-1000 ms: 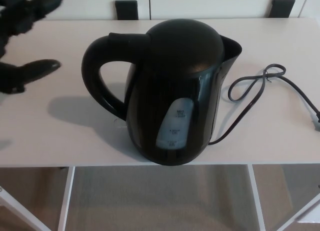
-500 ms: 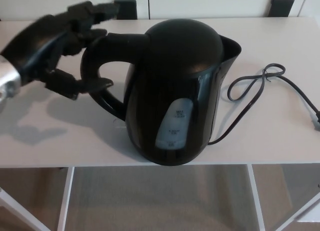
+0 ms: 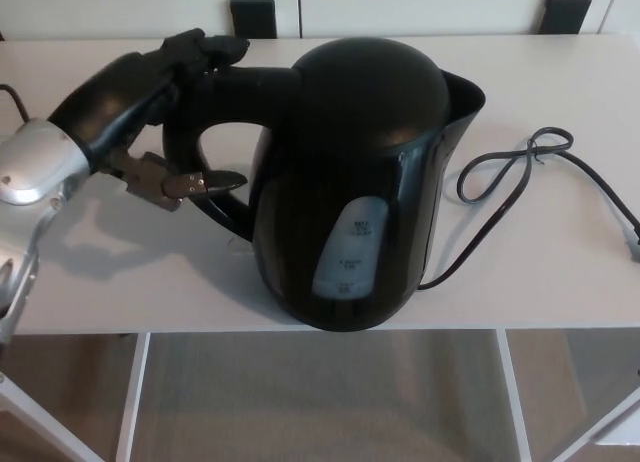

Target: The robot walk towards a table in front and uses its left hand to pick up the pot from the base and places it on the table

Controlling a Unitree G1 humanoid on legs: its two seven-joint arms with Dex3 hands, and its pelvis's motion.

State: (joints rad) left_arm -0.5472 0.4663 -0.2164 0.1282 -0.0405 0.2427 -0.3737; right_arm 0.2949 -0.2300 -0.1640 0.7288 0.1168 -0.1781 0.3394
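Note:
A black electric kettle, the pot point(image 3: 350, 182), stands upright near the front edge of the white table point(image 3: 120, 282). A clear water window faces me and the spout points right. Its base is hidden under it. My left hand point(image 3: 140, 102) comes in from the left and is at the kettle's handle point(image 3: 222, 210). Its fingers point(image 3: 205, 48) reach over the top of the handle and the thumb point(image 3: 205, 181) pokes into the loop from below. They are still spread apart around the handle. My right hand does not show.
A black power cord point(image 3: 520, 172) runs from under the kettle, loops to the right and runs on along the table to the right edge of my view. Two small black blocks sit at the far edge. White table legs point(image 3: 130, 402) show below.
My left hand has moved right from the table's left side to the kettle's handle, with the thumb now inside the loop. The kettle has not moved.

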